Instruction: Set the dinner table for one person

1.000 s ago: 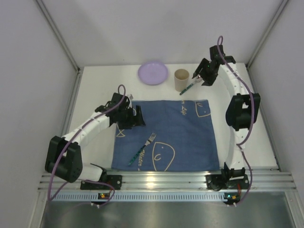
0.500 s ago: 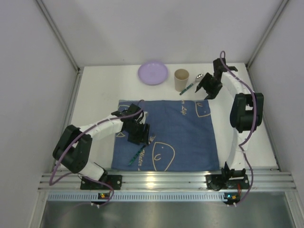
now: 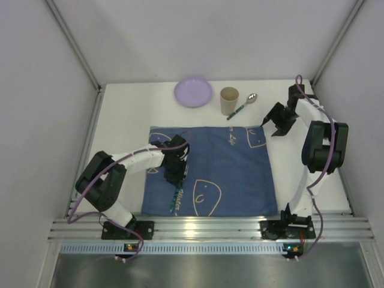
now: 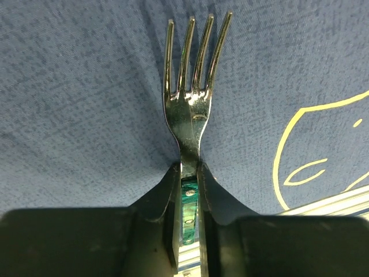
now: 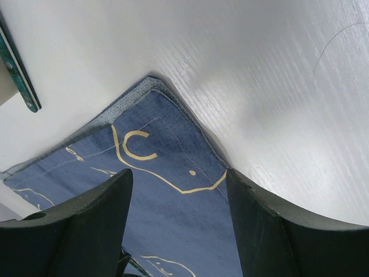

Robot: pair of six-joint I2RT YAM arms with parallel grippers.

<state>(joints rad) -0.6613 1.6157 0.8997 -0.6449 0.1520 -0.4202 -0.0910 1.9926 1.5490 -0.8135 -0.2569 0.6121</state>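
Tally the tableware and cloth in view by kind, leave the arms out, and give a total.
Round lilac plate: 1
Tan cylindrical cup: 1
Metal spoon with teal handle: 1
Metal fork with teal handle: 1
Blue cloth mat with pale line drawings: 1
Total: 5

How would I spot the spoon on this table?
Start at the far edge of the large white tabletop, where a round lilac plate and a tan cylindrical cup stand side by side. Just right of the cup lies the metal spoon with a green handle; unlike the matching fork, it is off the blue cloth.
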